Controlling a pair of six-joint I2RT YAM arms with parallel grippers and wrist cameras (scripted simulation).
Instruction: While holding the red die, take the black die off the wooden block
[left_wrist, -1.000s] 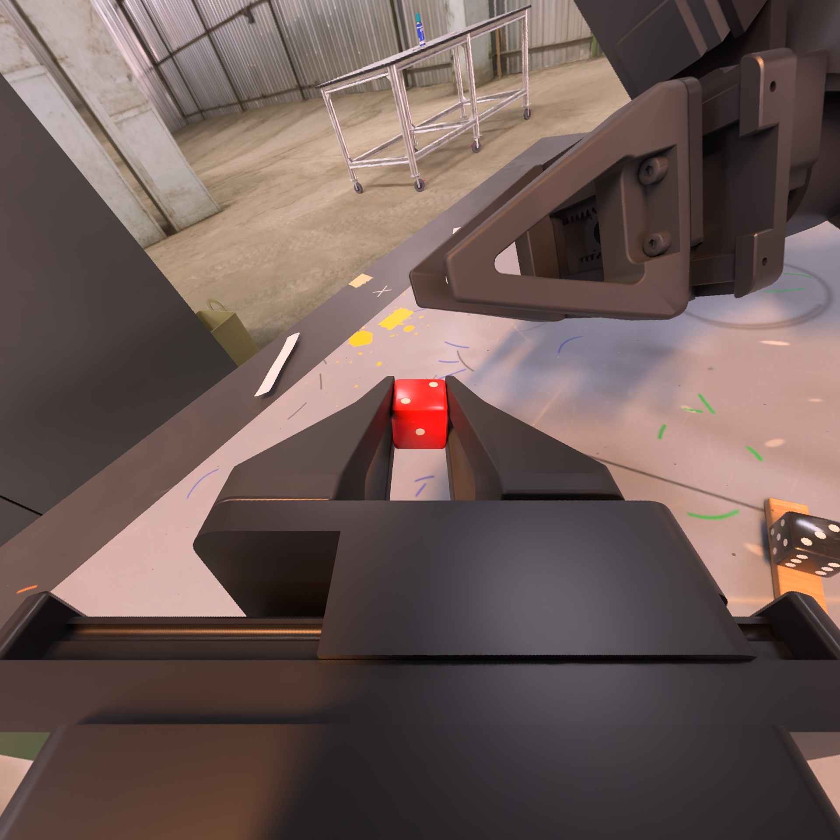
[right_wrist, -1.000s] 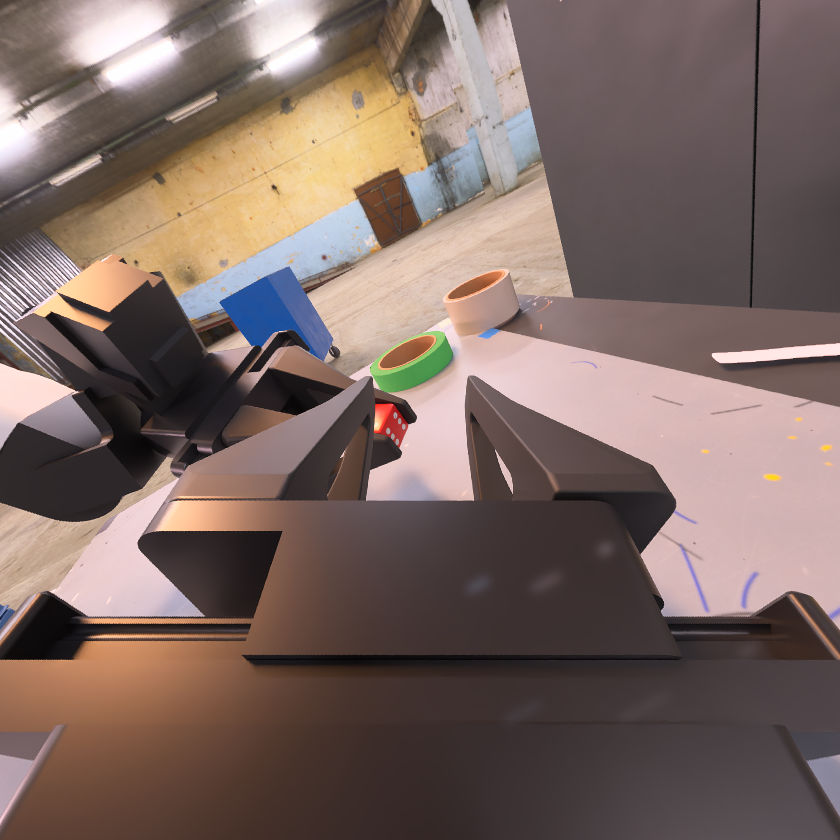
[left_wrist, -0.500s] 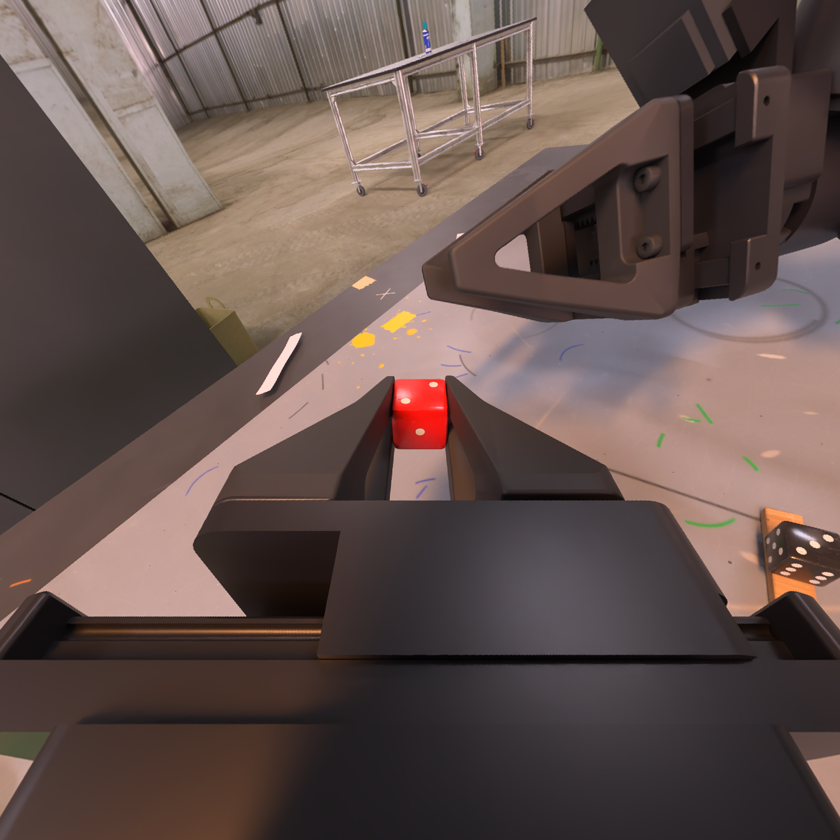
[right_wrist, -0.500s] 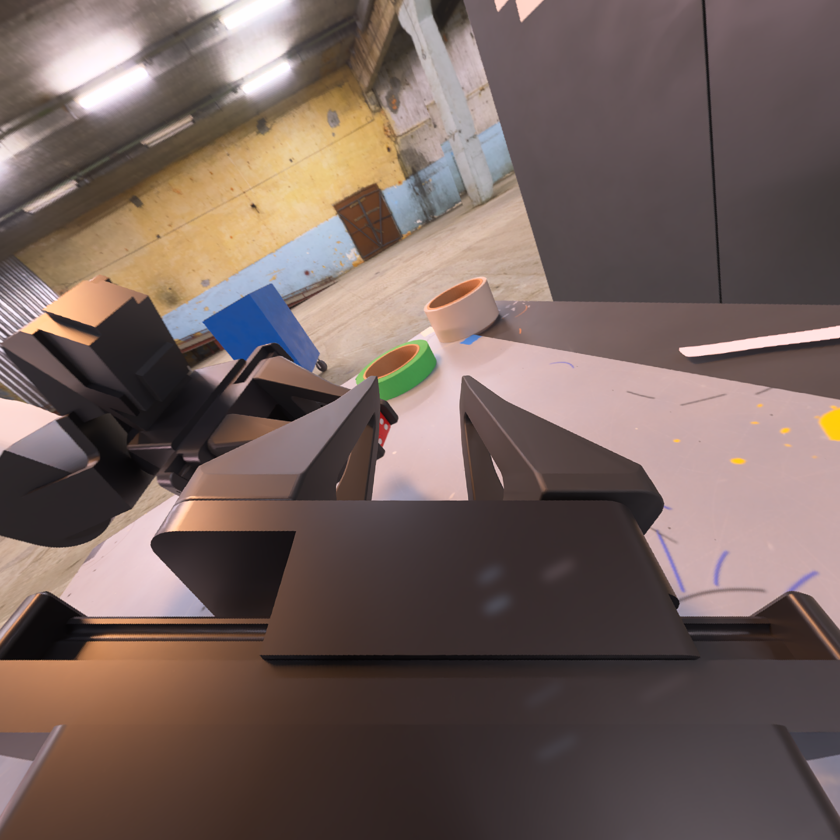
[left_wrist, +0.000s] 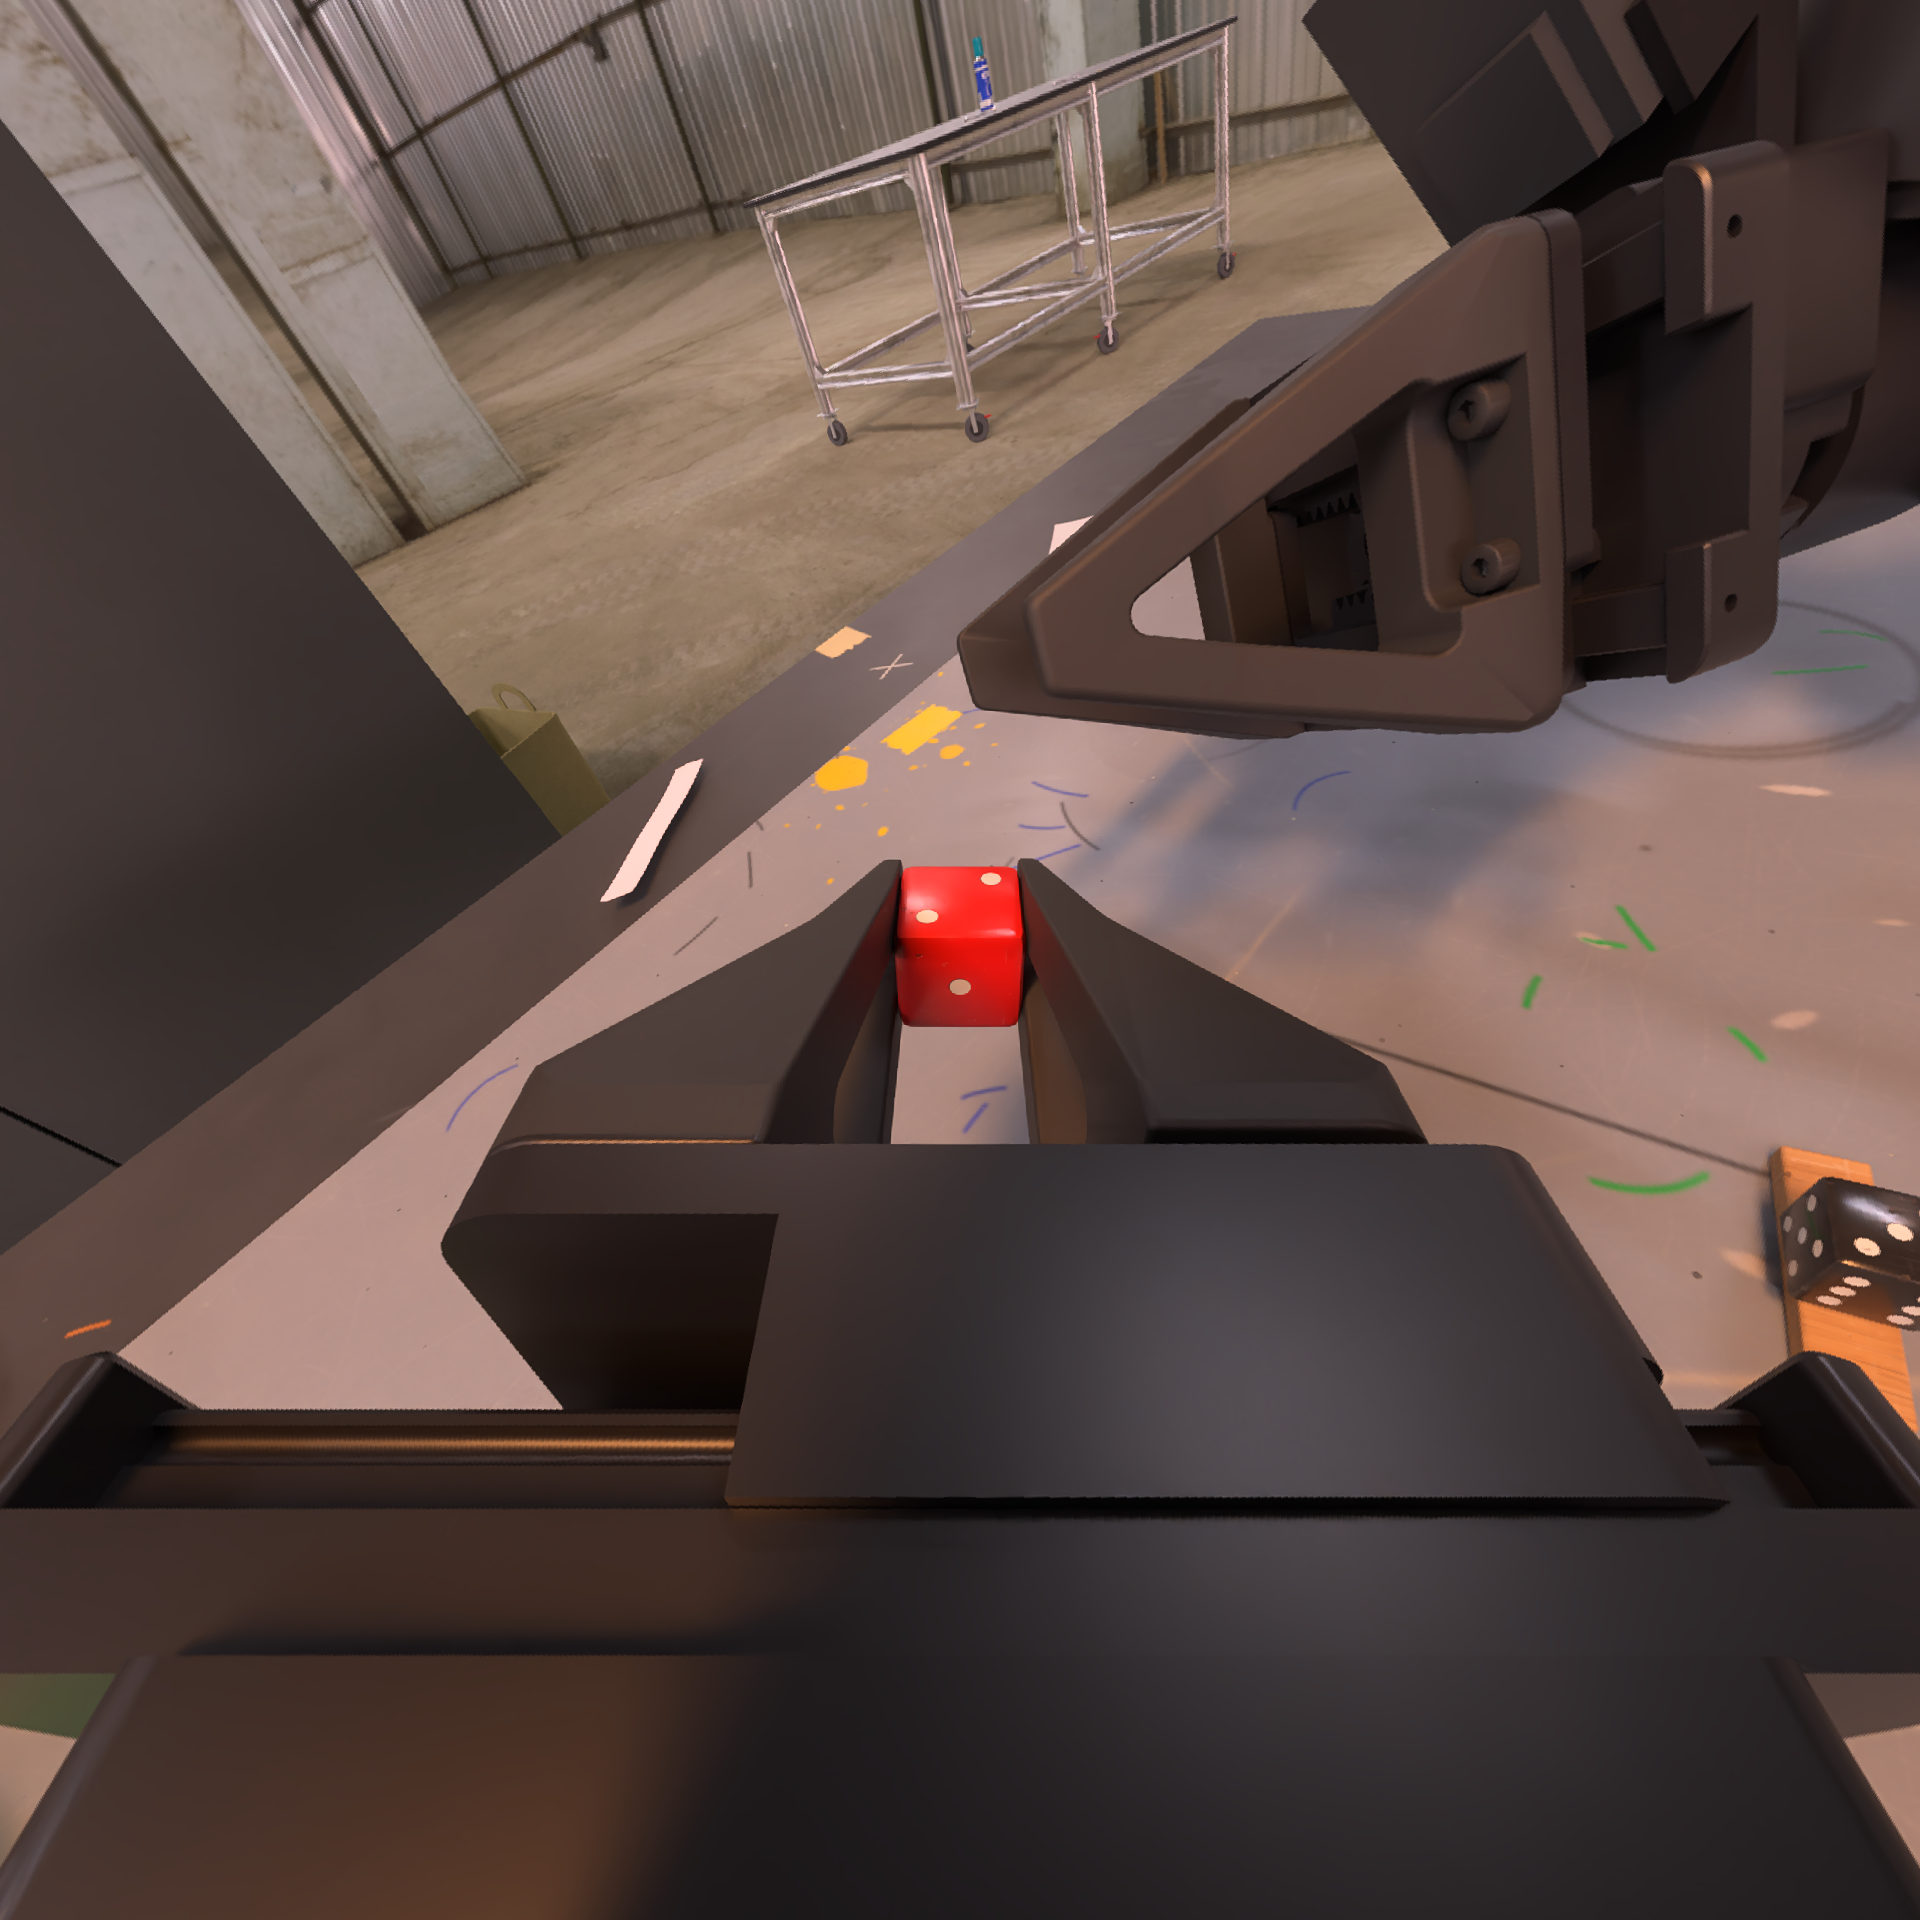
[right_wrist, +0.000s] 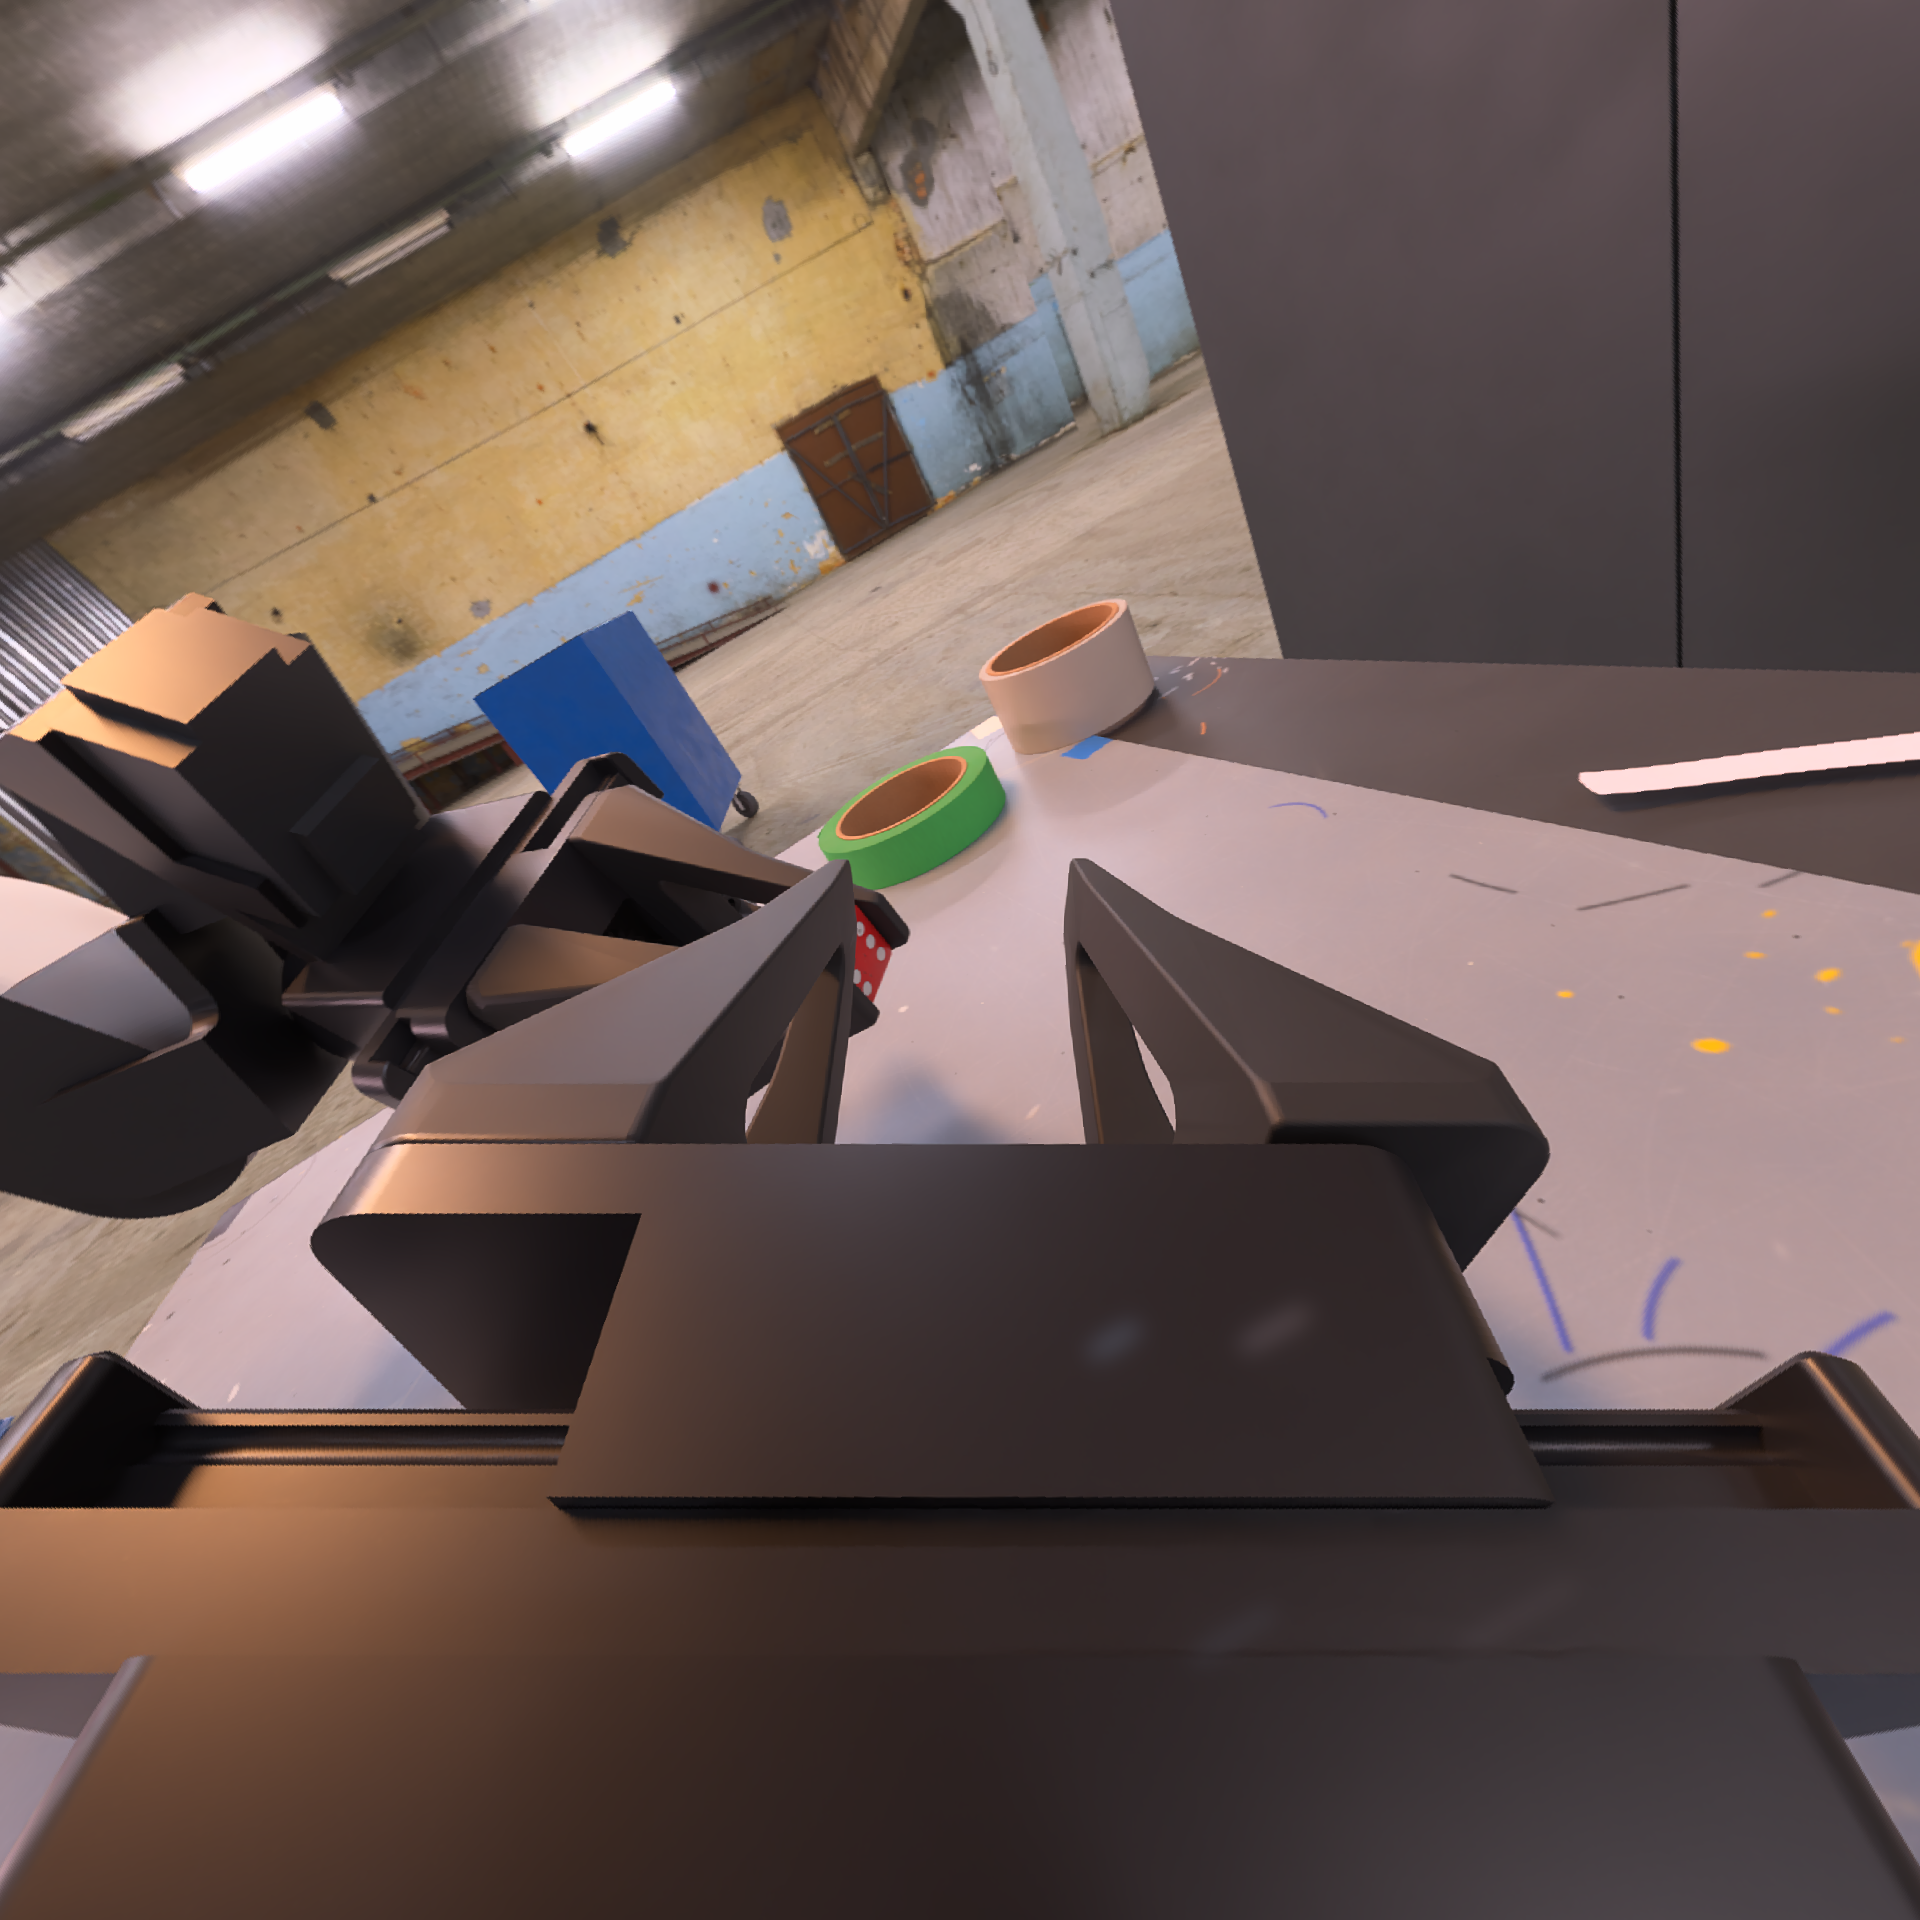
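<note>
The left gripper (left_wrist: 958, 940) has its fingers closed on the small red die with pale pips (left_wrist: 958, 948), pinching it by two opposite faces and holding it clear above the grey, paint-flecked table (left_wrist: 1455, 935). The glossy black die with white pips (left_wrist: 1855, 1257) sits on the flat light wooden block (left_wrist: 1847, 1351) at the far right edge of the left wrist view, low and to the right of the left fingers, on the table.

The right gripper (right_wrist: 961, 1003) hangs above the table with its fingers spread apart and nothing between them. Its own view shows no black die, so the die probably lies below or behind those fingers. The free right gripper is the one to fetch it and, judging by the left wrist view, it must come down and back toward the block.
</note>
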